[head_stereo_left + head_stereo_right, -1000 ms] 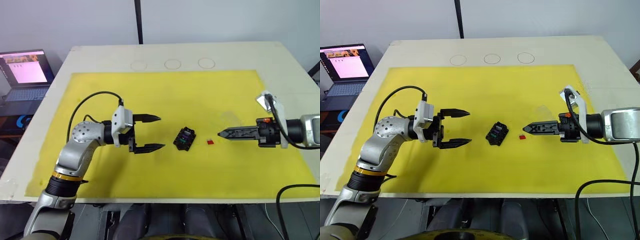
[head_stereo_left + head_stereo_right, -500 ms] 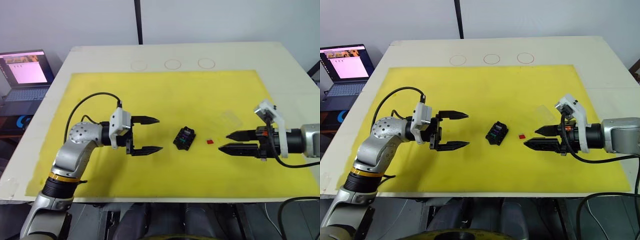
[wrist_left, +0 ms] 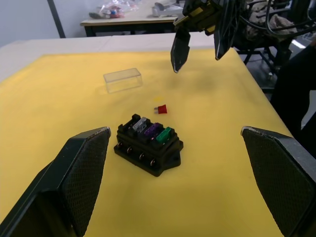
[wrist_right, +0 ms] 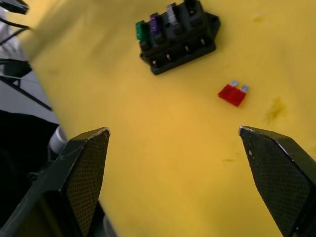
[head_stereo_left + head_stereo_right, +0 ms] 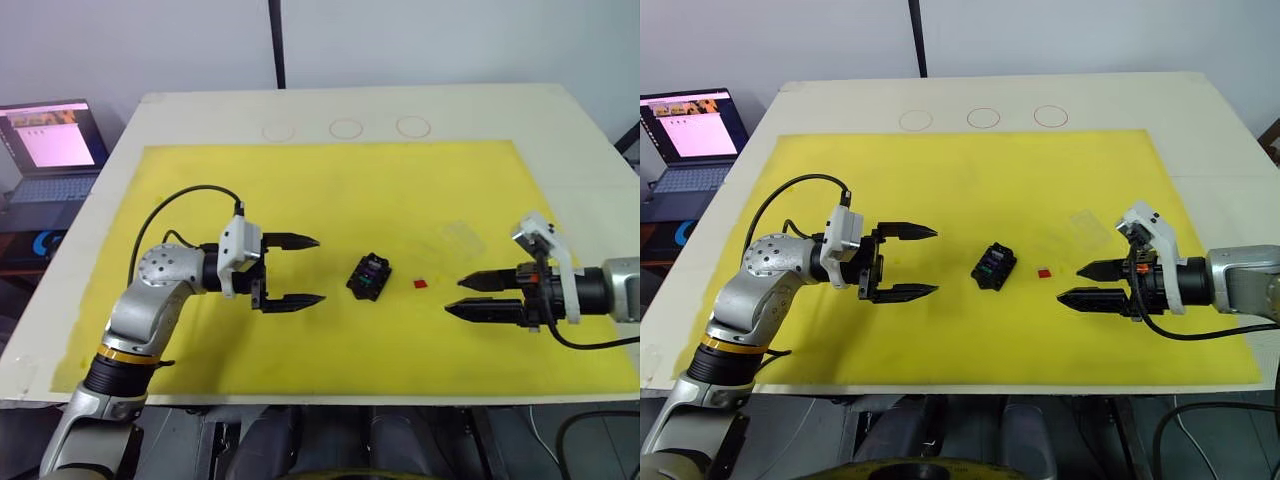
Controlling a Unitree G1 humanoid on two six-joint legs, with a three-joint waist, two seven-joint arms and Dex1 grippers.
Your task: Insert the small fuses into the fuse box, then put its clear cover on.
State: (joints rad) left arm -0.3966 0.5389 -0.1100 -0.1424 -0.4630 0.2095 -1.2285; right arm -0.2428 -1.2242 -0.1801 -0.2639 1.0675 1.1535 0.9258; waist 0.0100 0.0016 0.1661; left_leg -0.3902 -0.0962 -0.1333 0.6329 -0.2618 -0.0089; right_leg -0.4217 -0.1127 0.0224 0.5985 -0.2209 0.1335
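- Head views: the fuse box (image 5: pixel 369 277) is sitting mid-mat, the red fuse (image 5: pixel 420 284) lying loose beside it, not yet inserted.
- Left wrist view: three fuses are sitting seated; the clear cover (image 3: pixel 123 80) is waiting apart.
- Both arms are hovering: left gripper (image 5: pixel 300 270) and right gripper (image 5: pixel 1082 284) spread, empty.
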